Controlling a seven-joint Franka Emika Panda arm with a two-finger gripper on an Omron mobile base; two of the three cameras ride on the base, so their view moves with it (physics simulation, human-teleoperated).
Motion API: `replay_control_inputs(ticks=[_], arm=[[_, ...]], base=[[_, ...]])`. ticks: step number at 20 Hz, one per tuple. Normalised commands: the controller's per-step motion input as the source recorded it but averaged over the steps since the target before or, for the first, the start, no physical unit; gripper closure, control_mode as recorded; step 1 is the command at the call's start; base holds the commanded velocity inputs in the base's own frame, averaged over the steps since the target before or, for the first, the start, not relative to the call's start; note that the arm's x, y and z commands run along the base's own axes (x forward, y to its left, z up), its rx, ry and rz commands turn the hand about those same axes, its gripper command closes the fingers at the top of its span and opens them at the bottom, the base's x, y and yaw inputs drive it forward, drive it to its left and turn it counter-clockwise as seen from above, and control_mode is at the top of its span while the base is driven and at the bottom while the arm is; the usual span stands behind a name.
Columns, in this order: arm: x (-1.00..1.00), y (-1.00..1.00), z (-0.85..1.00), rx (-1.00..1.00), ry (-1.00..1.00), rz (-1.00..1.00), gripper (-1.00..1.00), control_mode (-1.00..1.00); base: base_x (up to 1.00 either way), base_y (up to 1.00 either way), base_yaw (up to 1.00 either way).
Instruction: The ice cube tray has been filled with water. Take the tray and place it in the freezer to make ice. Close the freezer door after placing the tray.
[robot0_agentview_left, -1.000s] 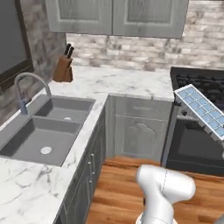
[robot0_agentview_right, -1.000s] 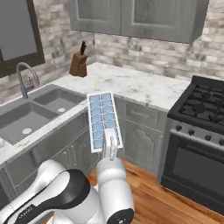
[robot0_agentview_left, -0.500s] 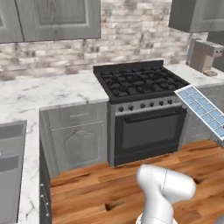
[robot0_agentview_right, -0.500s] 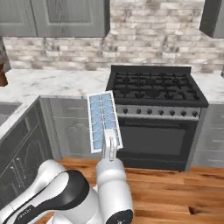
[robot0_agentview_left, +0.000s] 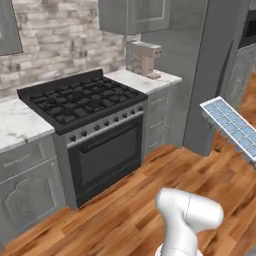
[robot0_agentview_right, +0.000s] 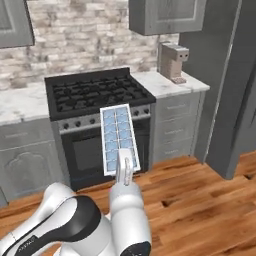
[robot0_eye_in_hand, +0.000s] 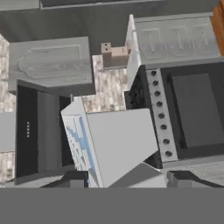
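Items, L to R, as I see them from the base cams: gas stove (robot0_agentview_right: 97, 95) w/ oven below; ice cube tray (robot0_agentview_right: 119, 139) — held up over the wood floor (robot0_agentview_right: 200, 200) in front of the stove, fingers pinching its lower end, water (robot0_agentview_right: 117, 131) in cells; coffee machine (robot0_agentview_right: 173, 61) on counter; freezer (robot0_agentview_right: 222, 80) — dark slab at far R.

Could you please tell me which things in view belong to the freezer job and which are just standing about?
Job: tray with its water, held in the tool; freezer.
Standing about: stove; coffee machine; cabinets.
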Motion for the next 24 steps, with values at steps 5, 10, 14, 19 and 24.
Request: replay_control_inputs(ticks=[5,10,14,19,24], arm=[[0.00,0.00,0.00,0.00,0.00,0.00,1.00,1.00],[0.00,0.00,0.00,0.00,0.00,0.00,1.00,1.00],[0.00,0.00,0.00,0.00,0.00,0.00,1.00,1.00],[0.00,0.00,0.00,0.00,0.00,0.00,1.00,1.00],[0.00,0.00,0.00,0.00,0.00,0.00,1.00,1.00]], base=[[0.41,0.13,-0.55],[0.71,0.07,-0.59],[0.86,0.18,-0.67],[0.91,0.06,-0.58],[1.00,0.15,-0.39]])
